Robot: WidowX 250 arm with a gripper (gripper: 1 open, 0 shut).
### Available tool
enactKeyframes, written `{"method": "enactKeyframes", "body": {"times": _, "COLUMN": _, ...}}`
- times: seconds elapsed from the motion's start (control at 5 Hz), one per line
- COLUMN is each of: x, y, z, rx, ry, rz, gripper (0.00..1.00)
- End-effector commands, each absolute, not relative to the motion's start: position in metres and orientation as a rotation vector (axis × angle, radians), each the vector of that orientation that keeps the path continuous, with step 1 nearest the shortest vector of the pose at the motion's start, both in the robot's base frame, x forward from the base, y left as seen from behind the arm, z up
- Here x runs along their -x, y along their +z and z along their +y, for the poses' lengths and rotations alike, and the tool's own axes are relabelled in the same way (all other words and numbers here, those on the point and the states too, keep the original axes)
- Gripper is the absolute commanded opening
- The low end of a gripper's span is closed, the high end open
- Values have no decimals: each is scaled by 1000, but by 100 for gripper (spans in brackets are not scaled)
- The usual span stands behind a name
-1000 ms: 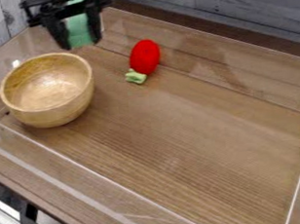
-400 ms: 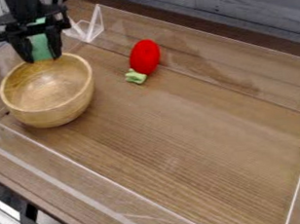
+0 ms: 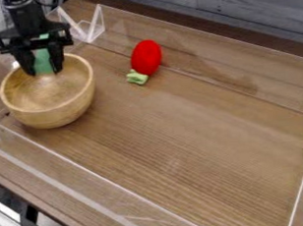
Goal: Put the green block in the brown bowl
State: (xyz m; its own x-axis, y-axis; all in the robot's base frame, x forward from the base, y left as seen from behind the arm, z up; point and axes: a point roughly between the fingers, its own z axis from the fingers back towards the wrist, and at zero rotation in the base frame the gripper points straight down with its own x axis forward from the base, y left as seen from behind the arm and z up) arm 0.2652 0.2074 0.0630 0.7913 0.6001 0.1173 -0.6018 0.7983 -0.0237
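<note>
The green block (image 3: pixel 42 62) hangs upright between the black fingers of my gripper (image 3: pixel 41 57), which is shut on it. It hangs just over the far rim of the brown bowl (image 3: pixel 48 103), its lower end reaching into the bowl's opening. The light wooden bowl stands at the left of the table, and its pale inside holds nothing. I cannot tell whether the block touches the bowl.
A red rounded object (image 3: pixel 144 56) with a small light-green piece (image 3: pixel 137 79) lies right of the bowl. Clear plastic walls (image 3: pixel 92 26) edge the wooden table (image 3: pixel 195 131); one corner stands close behind the gripper.
My gripper has carried the green block leftward and down, from behind the bowl's right side to over its far rim. In the last half second it sank a little lower.
</note>
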Motion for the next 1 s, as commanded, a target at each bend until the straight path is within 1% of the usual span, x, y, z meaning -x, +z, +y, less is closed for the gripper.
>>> {"method": "enactKeyframes", "body": {"times": 0.0, "x": -275, "y": 75, "z": 215, "rx": -41, "ry": 719, "rz": -166, "gripper": 0}}
{"method": "enactKeyframes", "body": {"times": 0.4, "x": -271, "y": 100, "z": 215, "rx": -30, "ry": 681, "rz": -157, "gripper": 0}}
{"method": "enactKeyframes", "body": {"times": 0.8, "x": -261, "y": 91, "z": 214, "rx": -35, "ry": 832, "rz": -143, "gripper": 0}}
